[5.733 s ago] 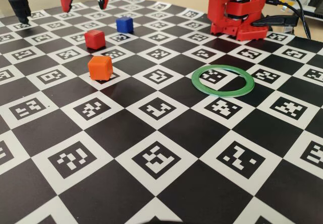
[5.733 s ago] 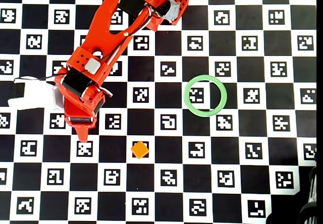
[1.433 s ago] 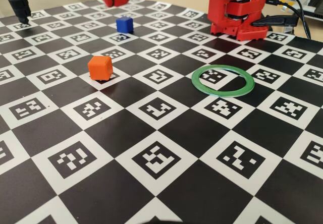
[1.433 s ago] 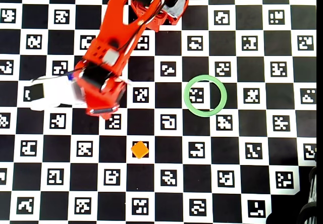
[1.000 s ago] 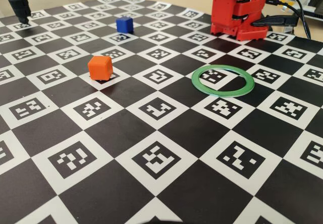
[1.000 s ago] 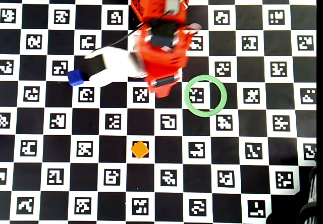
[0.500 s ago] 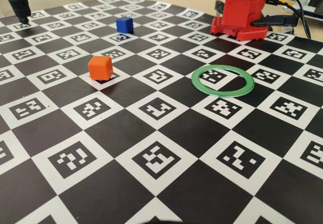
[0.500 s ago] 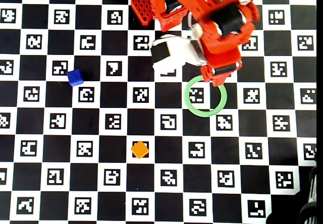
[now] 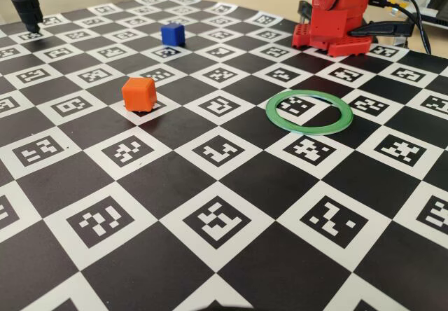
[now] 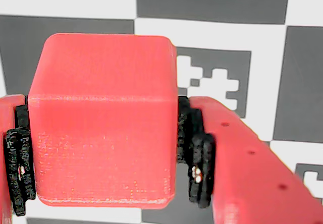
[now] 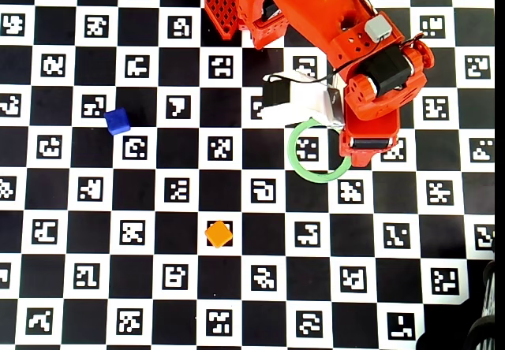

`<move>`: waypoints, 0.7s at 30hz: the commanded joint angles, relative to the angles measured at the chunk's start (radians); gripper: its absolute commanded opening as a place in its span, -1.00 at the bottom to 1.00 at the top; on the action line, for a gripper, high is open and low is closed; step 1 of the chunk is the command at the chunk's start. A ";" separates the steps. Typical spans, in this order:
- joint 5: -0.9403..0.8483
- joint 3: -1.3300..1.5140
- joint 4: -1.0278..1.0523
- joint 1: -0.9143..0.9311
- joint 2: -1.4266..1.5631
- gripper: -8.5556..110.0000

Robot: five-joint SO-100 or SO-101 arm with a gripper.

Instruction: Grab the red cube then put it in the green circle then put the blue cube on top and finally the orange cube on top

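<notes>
- The wrist view alone shows the grasp: the gripper is clenched on the red cube, whose sides are pressed between the black pads of both fingers, above the checkered table.
- In the overhead view the red cube is hidden under the arm; the gripper sits over the right rim of the green circle, with the white wrist camera housing just above the ring's upper edge.
- The fixed view shows only the arm's red base at the top right, with neither the gripper nor the red cube in frame; the green circle lies flat and open on the table.
- The blue cube rests well left of the ring in the overhead view and far back in the fixed view.
- The orange cube sits below and left of the ring in the overhead view; in the fixed view it stands nearer the camera than the blue cube.
</notes>
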 commanded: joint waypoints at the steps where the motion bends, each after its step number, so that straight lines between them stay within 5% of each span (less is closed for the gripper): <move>1: -0.025 0.025 -0.040 0.017 0.084 -0.84; 21: -0.094 0.430 -0.333 0.063 0.133 -0.84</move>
